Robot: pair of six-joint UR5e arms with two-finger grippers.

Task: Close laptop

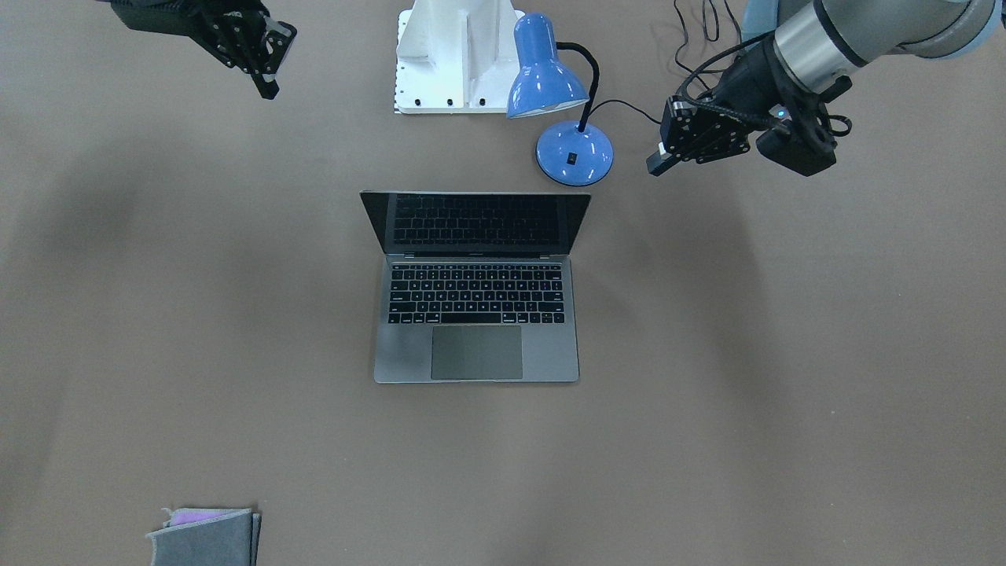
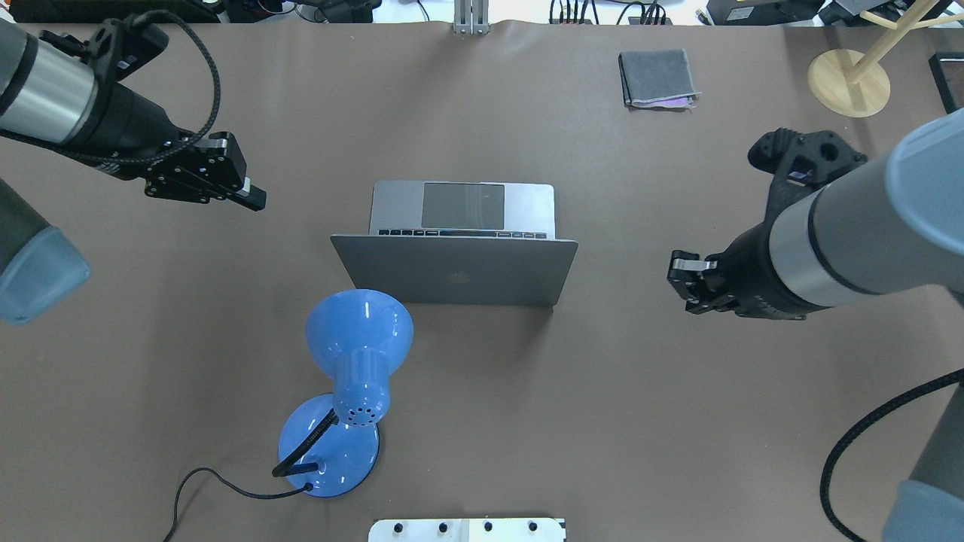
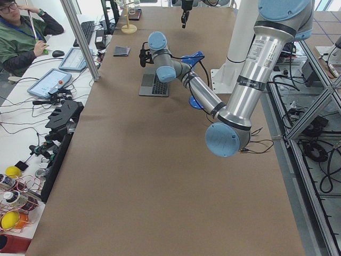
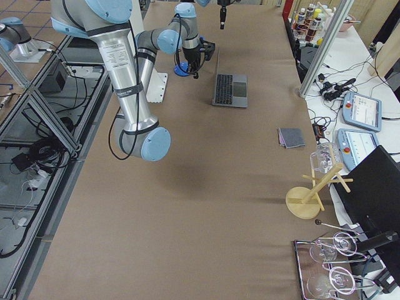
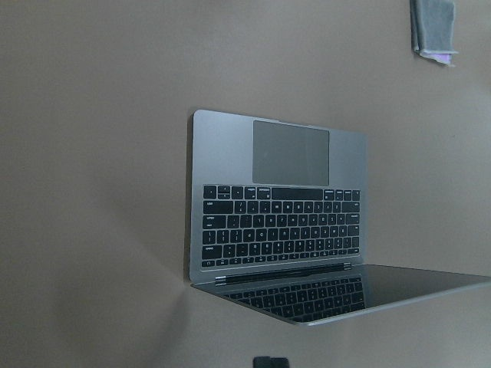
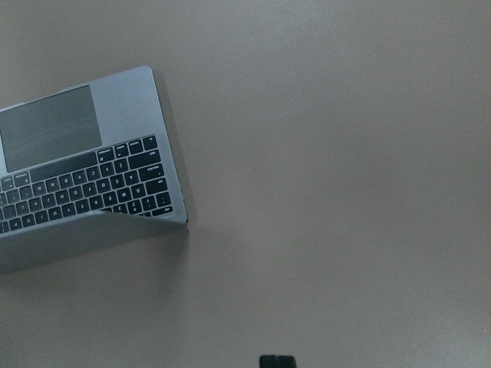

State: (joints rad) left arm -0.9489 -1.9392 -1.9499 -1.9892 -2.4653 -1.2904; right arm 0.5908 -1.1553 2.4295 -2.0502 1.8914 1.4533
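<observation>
Nothing of the closing is done yet, as I judge it. The laptop (image 1: 476, 314) sits near the middle of the tabletop (image 1: 786, 409), well apart from every edge. Its hinge faces the robot's edge and its trackpad faces the operators' edge. The lid (image 2: 454, 271) stands open, roughly upright, with the dark screen facing away from the robot. Neither claw touches it. The whole job remains: reaching the lid's top edge and pressing it down onto the keyboard.

The laptop lies between the two claws. The left claw (image 1: 659, 163) hangs above the tabletop on the robot's left of the lid, clear of it, with its fingers pinched together and nothing between them. A blue lamp (image 1: 550, 71) stands near the back of the lid on that same side, between this claw and the robot's edge. The right claw (image 1: 269, 88) hangs on the other side, well apart from the laptop and nearer the robot's edge. Its fingers are also drawn narrow and hold nothing.
</observation>
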